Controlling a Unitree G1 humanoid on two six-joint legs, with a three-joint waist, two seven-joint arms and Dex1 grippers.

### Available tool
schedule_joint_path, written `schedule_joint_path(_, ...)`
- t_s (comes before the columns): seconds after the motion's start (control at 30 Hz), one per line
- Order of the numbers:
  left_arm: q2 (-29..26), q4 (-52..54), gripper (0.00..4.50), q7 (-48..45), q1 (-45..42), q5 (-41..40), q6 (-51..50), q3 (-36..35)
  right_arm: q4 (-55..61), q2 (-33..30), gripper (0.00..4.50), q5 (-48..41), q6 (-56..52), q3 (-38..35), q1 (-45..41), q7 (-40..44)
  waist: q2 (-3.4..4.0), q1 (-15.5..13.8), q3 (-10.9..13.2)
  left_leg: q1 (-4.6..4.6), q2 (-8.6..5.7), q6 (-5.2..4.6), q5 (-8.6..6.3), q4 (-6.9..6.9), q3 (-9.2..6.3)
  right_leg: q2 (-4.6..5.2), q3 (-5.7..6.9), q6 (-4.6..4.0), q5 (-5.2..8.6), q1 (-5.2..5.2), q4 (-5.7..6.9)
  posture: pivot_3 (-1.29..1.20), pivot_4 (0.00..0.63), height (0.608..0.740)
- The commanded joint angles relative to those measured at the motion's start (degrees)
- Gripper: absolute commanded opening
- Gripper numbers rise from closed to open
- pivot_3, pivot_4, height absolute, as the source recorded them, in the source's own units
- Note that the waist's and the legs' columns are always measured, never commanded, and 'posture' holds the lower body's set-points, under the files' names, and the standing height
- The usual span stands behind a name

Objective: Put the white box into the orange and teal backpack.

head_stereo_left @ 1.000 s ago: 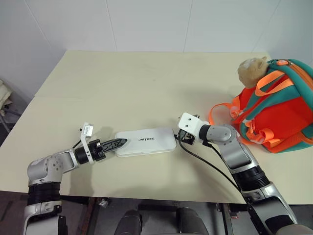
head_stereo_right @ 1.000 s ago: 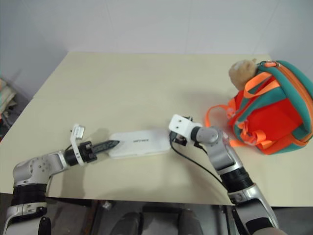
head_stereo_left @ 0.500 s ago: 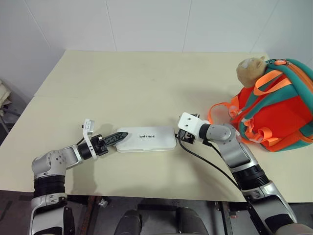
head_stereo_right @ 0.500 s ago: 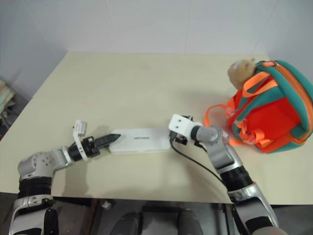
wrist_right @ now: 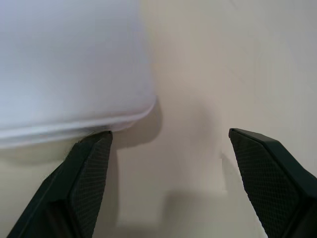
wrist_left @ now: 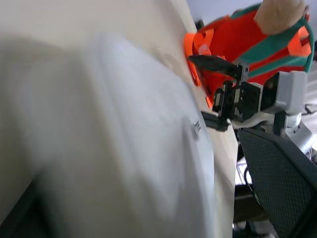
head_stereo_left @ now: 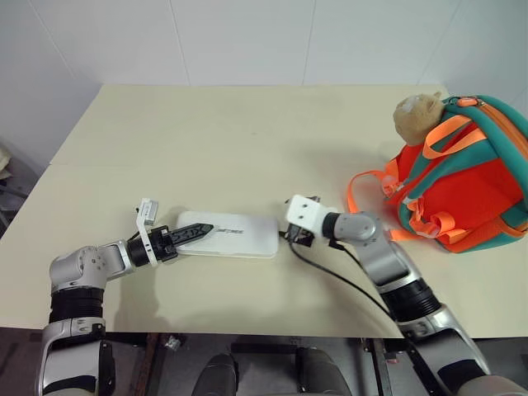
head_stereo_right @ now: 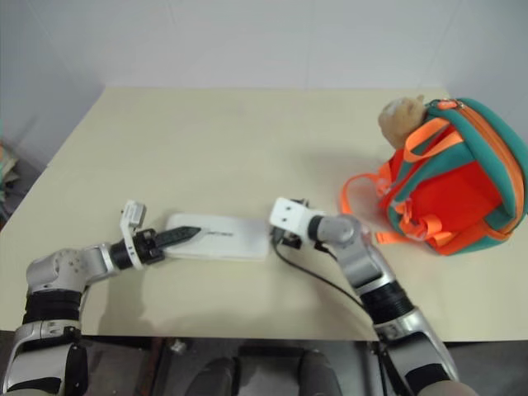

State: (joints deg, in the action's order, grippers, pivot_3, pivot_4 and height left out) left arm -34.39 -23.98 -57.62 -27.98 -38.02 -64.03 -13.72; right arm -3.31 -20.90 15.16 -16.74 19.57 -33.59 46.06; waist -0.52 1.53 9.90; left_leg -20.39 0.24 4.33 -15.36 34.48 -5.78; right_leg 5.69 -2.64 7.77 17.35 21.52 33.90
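Two grippers, one at each short end of the white box (head_stereo_left: 226, 235), why that layout?
— My read is a two-handed pickup: it's flat and thin, lying on the beige table (head_stereo_left: 247, 140) near the front edge, left of centre, so one gripper alone would struggle.

Left gripper (head_stereo_left: 196, 231) state?
— Spread wide. One black finger lies over the box's left end; the wrist view has the case running between the fingers, not pinched.

Right gripper (wrist_right: 166, 148)?
— Also spread. Its wrist view has one finger tip at the box's right corner, the other over bare table, so nothing is clamped.

Why isn't it lifted yet?
— Judging by the open fingers, neither side has a hold.

Target?
— The white box; the orange and teal backpack (head_stereo_left: 470, 173) is far right, well apart from the box, tan plush toy (head_stereo_left: 417, 115) at its top left corner, orange straps (head_stereo_left: 367, 186) trailing towards the right arm.
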Motion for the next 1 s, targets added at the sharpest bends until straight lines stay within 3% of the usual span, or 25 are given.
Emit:
schedule_joint_path(0.03,-1.7,-3.6,4.47,0.0,1.6,2.5,-1.0,2.9,1.3,-0.2,4.5,-1.0,1.0,0.3,-1.0,0.4,0.0,0.2,0.0,0.0,0.0,0.0,0.0,-0.09,0.0,0.0,0.0,0.09,-0.05,0.04,0.0,0.0,0.15,0.74)
schedule_joint_path(0.13,-2.2,-3.6,4.47,-0.6,1.8,2.6,-1.1,3.9,1.1,-0.1,4.5,-1.2,1.2,0.5,-1.2,0.3,0.0,0.2,0.0,0.03,0.07,0.0,0.0,-0.37,0.0,-0.04,0.05,0.46,-0.23,0.16,0.02,0.0,0.15,0.74)
schedule_joint_path(0.47,-3.2,-7.9,4.47,-0.2,-0.6,2.7,1.8,1.1,1.2,-0.4,4.5,-1.6,1.3,0.4,-1.0,0.4,-0.01,0.2,0.0,0.04,0.14,0.04,0.05,-0.47,-0.02,-0.1,0.1,0.26,-0.12,0.2,0.01,0.0,0.15,0.74)
schedule_joint_path(1.0,-11.4,-16.9,4.47,-8.9,-6.8,8.9,8.0,10.9,1.4,-0.4,4.5,-1.9,1.3,0.6,-1.0,0.1,-0.18,1.2,0.1,0.0,0.35,0.12,0.11,-0.68,0.01,-0.31,0.11,0.21,-0.12,0.44,0.11,0.0,0.15,0.74)
